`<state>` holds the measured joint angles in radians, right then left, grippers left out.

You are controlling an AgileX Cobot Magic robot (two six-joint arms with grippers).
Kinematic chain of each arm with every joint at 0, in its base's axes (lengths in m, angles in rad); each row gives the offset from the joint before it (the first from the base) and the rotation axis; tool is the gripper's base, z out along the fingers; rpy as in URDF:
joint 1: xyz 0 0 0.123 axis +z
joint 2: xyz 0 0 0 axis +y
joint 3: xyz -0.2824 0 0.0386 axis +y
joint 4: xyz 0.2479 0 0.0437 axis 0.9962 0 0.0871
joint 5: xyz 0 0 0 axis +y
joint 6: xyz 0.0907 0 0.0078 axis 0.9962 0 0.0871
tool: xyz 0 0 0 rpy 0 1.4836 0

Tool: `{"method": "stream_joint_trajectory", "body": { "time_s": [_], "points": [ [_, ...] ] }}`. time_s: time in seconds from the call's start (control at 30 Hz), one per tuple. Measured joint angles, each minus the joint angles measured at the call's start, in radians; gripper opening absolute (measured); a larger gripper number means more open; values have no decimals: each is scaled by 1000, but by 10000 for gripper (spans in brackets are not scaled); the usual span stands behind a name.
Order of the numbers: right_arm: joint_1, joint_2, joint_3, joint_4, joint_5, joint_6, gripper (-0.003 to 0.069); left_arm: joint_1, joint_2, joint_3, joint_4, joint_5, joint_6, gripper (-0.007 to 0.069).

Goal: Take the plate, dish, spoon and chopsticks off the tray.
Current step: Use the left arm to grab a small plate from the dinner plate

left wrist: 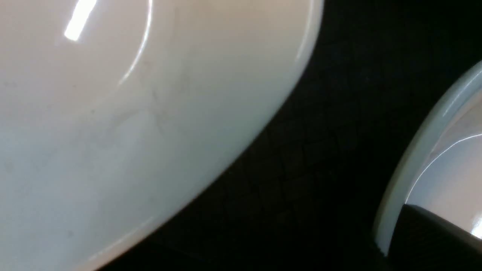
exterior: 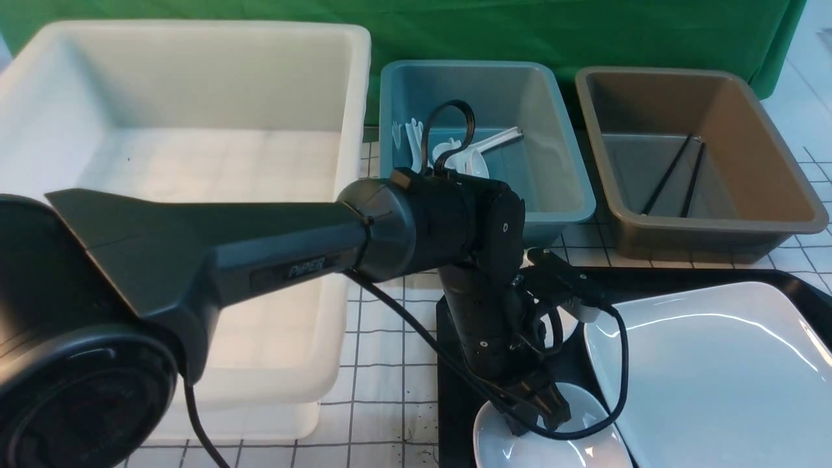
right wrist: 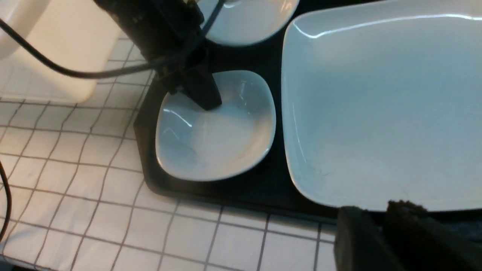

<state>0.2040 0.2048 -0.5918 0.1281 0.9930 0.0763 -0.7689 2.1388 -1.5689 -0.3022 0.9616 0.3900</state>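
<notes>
Left jaws (exterior: pixel 538 416) astride dish (right wrist: pixel 214 143) rim, one finger inside; closure unclear. Pinch rim firmly, lift level off tray (right wrist: pixel 241 188).

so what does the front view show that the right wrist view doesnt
Only the front view: the blue bin holding white spoons and the brown bin holding the chopsticks, both beyond the tray. Only the right wrist view: the right gripper, the tray's near rim, and the small dish's full outline. Both: the left gripper down at the small dish, beside the plate on the tray.
</notes>
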Motion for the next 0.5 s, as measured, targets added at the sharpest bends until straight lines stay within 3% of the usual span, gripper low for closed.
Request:
{"method": "stream_joint_trajectory", "body": {
  "time_s": [0.13,0.3,0.5],
  "points": [
    [0,0,0,0,52,0,170,0,-19,0,0,16,0,114],
    [0,0,0,0,74,0,176,-2,-98,4,-5,57,-43,18],
    [0,0,0,0,74,0,178,-2,-258,10,-35,41,-97,9]
  ]
}}
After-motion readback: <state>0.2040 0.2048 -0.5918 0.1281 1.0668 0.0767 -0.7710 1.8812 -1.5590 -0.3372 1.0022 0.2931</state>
